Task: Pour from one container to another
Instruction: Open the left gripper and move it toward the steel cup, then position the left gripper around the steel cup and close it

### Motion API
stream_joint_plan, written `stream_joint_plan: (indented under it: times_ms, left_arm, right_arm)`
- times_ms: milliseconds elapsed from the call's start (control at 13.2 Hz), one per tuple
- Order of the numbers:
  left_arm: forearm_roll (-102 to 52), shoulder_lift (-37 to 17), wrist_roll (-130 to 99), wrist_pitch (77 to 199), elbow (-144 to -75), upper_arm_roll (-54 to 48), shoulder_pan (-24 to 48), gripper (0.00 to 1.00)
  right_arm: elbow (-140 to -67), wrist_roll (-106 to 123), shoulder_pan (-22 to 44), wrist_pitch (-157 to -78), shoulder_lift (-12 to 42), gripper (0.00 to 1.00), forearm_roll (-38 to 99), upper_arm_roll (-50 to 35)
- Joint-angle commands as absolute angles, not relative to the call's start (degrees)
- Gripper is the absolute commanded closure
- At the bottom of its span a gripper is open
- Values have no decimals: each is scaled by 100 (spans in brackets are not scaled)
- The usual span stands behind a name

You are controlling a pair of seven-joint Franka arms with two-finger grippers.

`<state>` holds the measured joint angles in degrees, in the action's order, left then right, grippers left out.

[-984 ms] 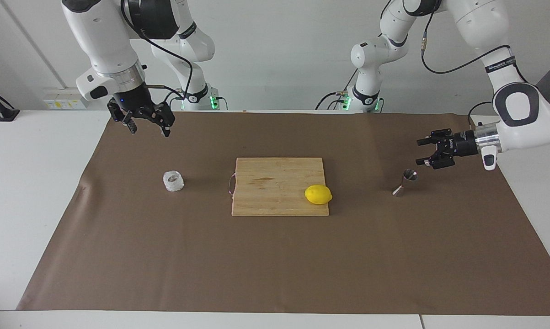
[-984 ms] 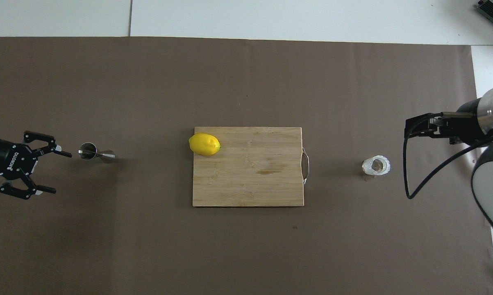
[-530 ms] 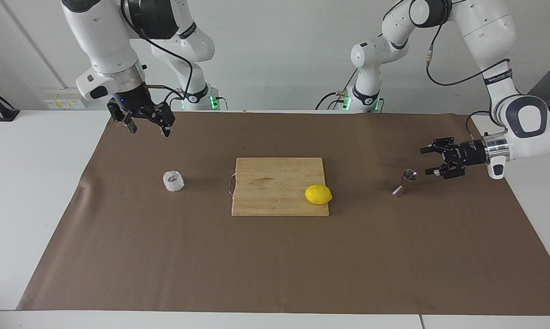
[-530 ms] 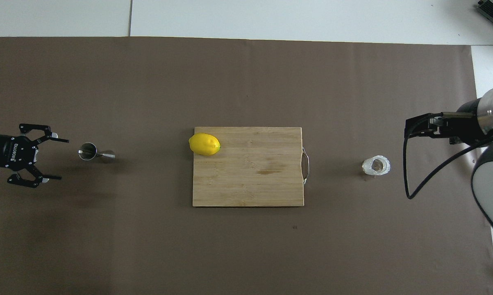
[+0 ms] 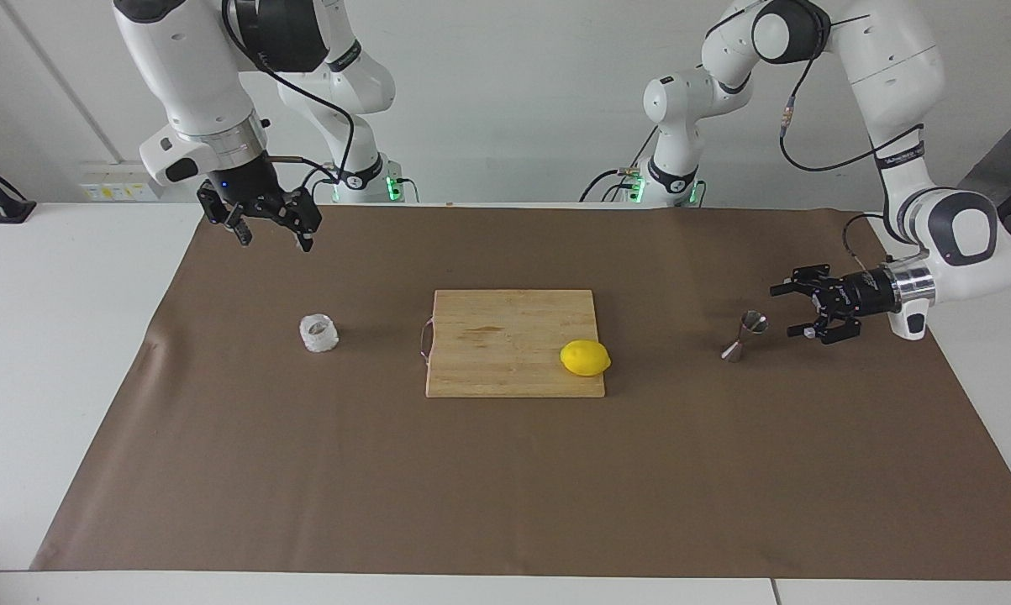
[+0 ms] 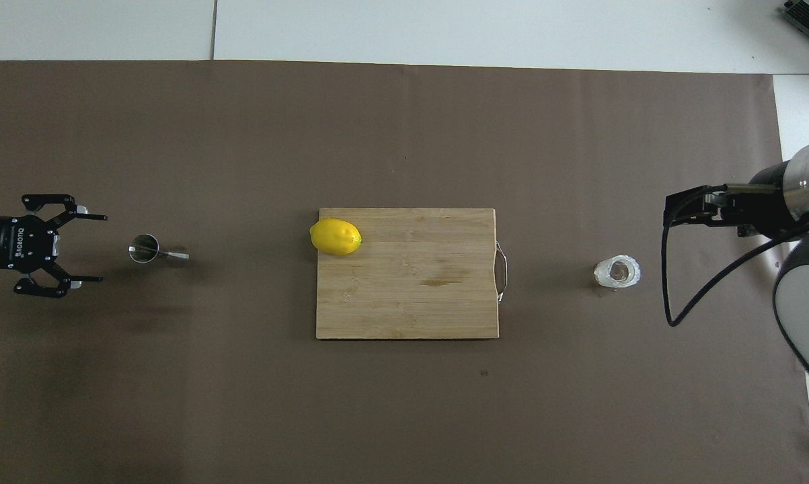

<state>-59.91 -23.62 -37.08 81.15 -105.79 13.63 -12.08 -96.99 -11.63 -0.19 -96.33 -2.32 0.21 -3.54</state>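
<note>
Since a second ago, only the left gripper has moved: it has sunk lower and drawn level with the steel jigger, its fingers spread wide and pointing at the jigger from the left arm's end of the table, a little short of touching it. Nothing else has shifted. The right gripper hangs with its fingers apart and empty over the mat, above a spot farther from the robots than the glass cup.

That jigger is small and shiny, two cones joined at a narrow waist, standing upright on the mat. The cup is squat, round, of whitish faceted glass, standing toward the right arm's end; whether it holds anything cannot be made out. Between them lies a wooden cutting board with a metal handle on the cup's side and a yellow lemon on the corner toward the jigger.

From overhead, the left arm is cut off at the frame edge behind its gripper.

A brown mat covers the white table; a pale wall rises past the arm bases.
</note>
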Motion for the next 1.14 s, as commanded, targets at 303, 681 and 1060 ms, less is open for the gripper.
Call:
stream_joint_plan:
  times_ms: [303,681,1060]
  left_arm:
    - [-6494,-2627,-3797,8305,-10793,1582,-879,0]
    - [-6627,-2672,-3797,8341,-10942,1591,-800,0]
    - [-6820,-2654,-4507,8332,-10960,1565,-800,0]
  right_arm:
    - [-9686,-1046,-97,-9545,-246,0,18,-396]
    - [-9686,-1046,-97,-9545,-246,0,26,-396]
    - [-9686,-1046,-97,-9545,-246,0,18,-396]
